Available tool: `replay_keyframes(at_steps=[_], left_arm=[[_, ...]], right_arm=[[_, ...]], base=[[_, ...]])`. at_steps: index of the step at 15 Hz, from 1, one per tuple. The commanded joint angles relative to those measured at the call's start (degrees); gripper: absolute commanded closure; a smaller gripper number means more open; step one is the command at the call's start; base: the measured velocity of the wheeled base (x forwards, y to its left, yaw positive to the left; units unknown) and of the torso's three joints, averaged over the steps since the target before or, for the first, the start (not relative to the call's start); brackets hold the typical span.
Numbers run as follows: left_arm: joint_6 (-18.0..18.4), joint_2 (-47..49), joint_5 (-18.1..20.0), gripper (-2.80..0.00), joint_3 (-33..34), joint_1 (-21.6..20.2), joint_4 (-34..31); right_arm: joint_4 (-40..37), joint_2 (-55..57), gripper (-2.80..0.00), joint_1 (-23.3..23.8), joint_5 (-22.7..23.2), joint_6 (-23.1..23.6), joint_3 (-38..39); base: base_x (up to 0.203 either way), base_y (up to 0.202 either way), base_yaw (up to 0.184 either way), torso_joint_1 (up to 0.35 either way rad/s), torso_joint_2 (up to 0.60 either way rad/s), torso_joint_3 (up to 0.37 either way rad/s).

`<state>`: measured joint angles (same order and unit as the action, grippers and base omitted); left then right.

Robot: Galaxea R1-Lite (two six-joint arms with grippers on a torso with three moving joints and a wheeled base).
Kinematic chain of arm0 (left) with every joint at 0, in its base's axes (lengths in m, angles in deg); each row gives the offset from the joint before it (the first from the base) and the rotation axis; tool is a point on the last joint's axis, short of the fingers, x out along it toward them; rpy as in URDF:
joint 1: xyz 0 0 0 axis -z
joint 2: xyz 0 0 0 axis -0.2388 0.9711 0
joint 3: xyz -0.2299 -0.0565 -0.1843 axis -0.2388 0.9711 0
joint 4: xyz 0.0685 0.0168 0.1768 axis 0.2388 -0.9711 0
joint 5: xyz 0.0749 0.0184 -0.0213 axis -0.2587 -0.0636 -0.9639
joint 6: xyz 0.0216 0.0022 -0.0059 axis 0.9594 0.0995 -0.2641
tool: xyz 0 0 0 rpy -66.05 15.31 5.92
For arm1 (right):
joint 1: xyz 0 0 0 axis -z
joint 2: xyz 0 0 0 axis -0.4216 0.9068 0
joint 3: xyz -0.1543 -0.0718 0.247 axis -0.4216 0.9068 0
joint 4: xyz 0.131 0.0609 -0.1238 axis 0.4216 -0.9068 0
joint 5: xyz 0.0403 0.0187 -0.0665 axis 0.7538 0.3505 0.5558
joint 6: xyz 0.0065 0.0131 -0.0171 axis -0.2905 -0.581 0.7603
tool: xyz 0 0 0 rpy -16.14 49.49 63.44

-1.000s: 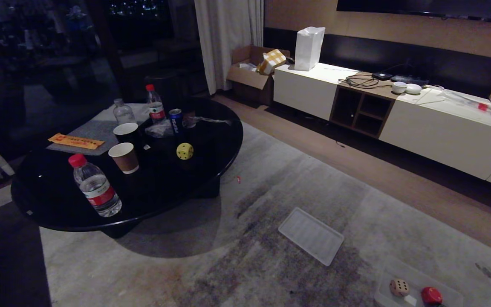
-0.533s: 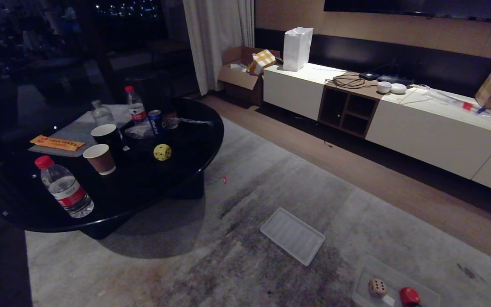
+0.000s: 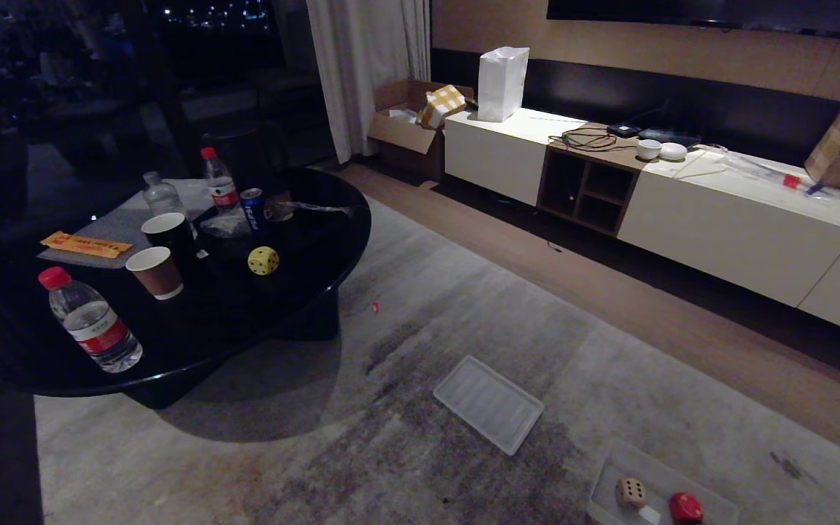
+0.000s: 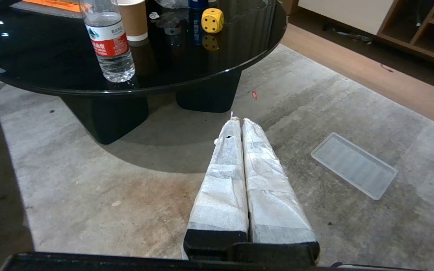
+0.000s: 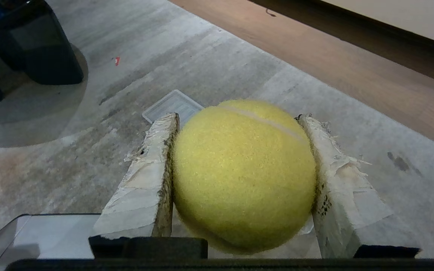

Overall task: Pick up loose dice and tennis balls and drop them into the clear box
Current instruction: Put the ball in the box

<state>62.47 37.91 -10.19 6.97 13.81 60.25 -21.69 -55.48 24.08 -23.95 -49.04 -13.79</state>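
Note:
My right gripper [image 5: 237, 117] is shut on a fuzzy yellow-green tennis ball [image 5: 243, 175], held above the grey carpet. A clear plastic corner [image 5: 17, 233] shows just beneath that gripper. In the head view the clear box [image 3: 635, 459] sits on the carpet at the bottom right. It holds a cream-beige die [image 3: 631, 493] and a red die [image 3: 685, 507]. A yellow die [image 3: 263, 260] [image 4: 212, 20] rests on the black round table. My left gripper [image 4: 239, 121] is shut and empty, hanging over the carpet short of the table. Neither arm shows in the head view.
The flat ribbed clear lid [image 3: 488, 402] [image 4: 353, 165] [image 5: 173, 105] lies on the carpet between table and box. The black table [image 3: 245, 321] carries water bottles [image 3: 90, 322], paper cups [image 3: 155, 271] and a can [image 3: 252, 208]. A long white cabinet [image 3: 726, 233] lines the far wall.
The whole head view has slid to the left, so the camera has turned right. The table, lid and box keep their places on the floor.

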Motion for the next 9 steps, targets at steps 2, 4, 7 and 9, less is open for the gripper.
replay_keyframes(at_steps=[2,4,7,9], left_arm=[[-0.01,0.09,-0.05,0.0,0.09,0.0,-0.01],[0.02,0.09,-0.05,0.0,0.09,0.0,-0.01],[-0.02,0.09,-0.05,0.0,0.09,0.0,-0.01],[-0.02,0.09,-0.05,0.0,0.09,0.0,-0.01]], right_arm=[[-0.09,0.05,0.0,-0.03,0.01,-0.03,-0.01],[-0.09,0.06,0.0,-0.03,0.01,-0.03,-0.01],[-0.09,0.1,0.0,-0.03,0.01,-0.03,-0.01],[-0.09,0.05,0.0,-0.03,-0.01,-0.03,-0.01]], base=[[0.0,0.0,0.0,0.0,0.0,0.0],[-0.039,0.0,0.0,0.002,0.0,0.001],[-0.177,0.0,-0.001,0.001,0.0,0.003],[-0.173,0.0,0.003,0.003,0.01,-0.001]])
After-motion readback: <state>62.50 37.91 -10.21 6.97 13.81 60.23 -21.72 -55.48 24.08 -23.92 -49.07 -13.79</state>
